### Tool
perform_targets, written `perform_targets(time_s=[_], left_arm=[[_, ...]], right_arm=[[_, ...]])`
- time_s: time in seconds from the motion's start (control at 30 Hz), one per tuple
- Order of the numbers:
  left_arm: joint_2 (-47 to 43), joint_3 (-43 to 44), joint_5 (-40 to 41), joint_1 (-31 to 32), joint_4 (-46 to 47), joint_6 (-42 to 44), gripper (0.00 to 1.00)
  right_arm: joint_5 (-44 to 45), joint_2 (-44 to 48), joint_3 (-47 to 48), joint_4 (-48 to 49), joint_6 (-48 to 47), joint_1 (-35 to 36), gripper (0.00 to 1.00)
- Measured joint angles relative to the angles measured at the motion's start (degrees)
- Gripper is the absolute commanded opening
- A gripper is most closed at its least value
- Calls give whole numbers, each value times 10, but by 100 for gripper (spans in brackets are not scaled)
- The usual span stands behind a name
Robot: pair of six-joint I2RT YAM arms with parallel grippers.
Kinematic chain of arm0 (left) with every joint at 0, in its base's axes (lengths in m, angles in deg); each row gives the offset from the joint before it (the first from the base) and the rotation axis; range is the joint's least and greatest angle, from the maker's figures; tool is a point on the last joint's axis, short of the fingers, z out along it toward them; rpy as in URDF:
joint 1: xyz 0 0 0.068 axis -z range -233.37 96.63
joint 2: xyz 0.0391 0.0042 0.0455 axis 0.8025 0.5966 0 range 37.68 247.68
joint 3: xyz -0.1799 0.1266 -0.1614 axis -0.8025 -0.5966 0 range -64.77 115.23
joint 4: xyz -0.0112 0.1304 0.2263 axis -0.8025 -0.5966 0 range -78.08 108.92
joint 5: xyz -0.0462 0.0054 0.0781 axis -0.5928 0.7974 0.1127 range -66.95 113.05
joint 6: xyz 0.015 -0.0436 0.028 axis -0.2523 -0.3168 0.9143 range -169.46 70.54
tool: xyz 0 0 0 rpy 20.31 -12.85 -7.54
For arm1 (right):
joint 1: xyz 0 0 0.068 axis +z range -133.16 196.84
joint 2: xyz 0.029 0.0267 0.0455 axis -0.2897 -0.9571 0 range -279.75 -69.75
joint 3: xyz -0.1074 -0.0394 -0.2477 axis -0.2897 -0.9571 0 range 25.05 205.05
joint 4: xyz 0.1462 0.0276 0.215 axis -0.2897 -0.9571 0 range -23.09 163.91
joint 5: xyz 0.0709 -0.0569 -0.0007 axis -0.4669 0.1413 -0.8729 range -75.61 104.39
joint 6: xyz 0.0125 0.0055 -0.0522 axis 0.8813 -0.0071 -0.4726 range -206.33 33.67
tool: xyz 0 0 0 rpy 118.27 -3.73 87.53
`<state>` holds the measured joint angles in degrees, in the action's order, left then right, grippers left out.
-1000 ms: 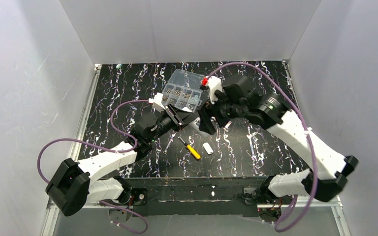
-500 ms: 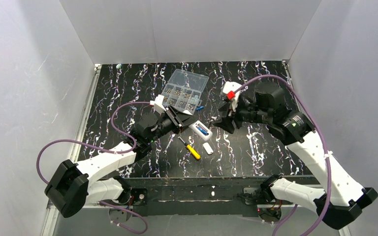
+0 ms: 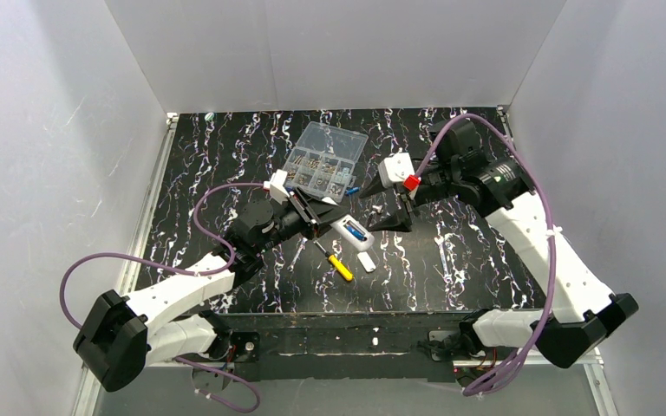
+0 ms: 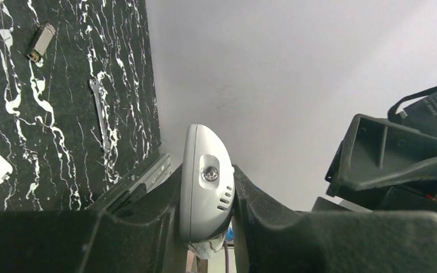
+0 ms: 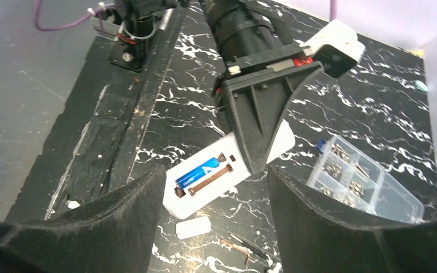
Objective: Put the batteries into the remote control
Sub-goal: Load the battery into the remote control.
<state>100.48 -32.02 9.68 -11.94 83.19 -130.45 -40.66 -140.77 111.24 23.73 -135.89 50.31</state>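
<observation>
Nearest the arm bases, the yellow-handled screwdriver [image 3: 336, 263] and the small white cover piece [image 3: 365, 261] lie loose on the black marbled table [image 3: 451, 260], just beside each other. The cover is off, so closing up is not yet done.

Just beyond them, the left gripper [image 3: 323, 214] is clamped on the remote control [image 5: 196, 200] near 1 end and holds it lifted over the middle of the table, its open compartment facing up. In the right wrist view, 1 blue battery [image 5: 202, 173] sits in 1 of the 2 slots. The slot beside it shows only bare metal, so the loading looks about half done.

The right gripper [image 3: 381, 208] hangs close to the remote's free end with its fingers spread wide and nothing between them.

Farther back, a small blue thing [image 5: 320, 146], probably the 2nd battery, lies on the table beside the clear plastic compartment box [image 3: 323, 159]. As I judge it, what is left is to fetch that cell, seat it in the empty slot and fit the cover.
</observation>
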Motion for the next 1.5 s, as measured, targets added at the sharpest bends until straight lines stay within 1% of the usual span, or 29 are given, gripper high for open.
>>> perform_targets(time_s=[0.1,0.27,0.47,0.67,1.1,1.5], left_arm=[[0,0,-9,0,1,-14,0],[0,0,-25,0,2,-31,0],[0,0,-33,0,6,-38,0],[0,0,-37,0,6,-39,0],[0,0,-43,0,14,-41,0],[0,0,-51,0,14,-41,0]], right_arm=[[-36,-17,7,-34,-50,0,70],[-89,-53,45,-99,-122,0,67],[-121,-83,56,-167,-188,0,63],[-138,-91,43,-182,-210,0,63],[-157,-120,31,-211,-226,3,63],[-157,-145,31,-237,-247,7,56]])
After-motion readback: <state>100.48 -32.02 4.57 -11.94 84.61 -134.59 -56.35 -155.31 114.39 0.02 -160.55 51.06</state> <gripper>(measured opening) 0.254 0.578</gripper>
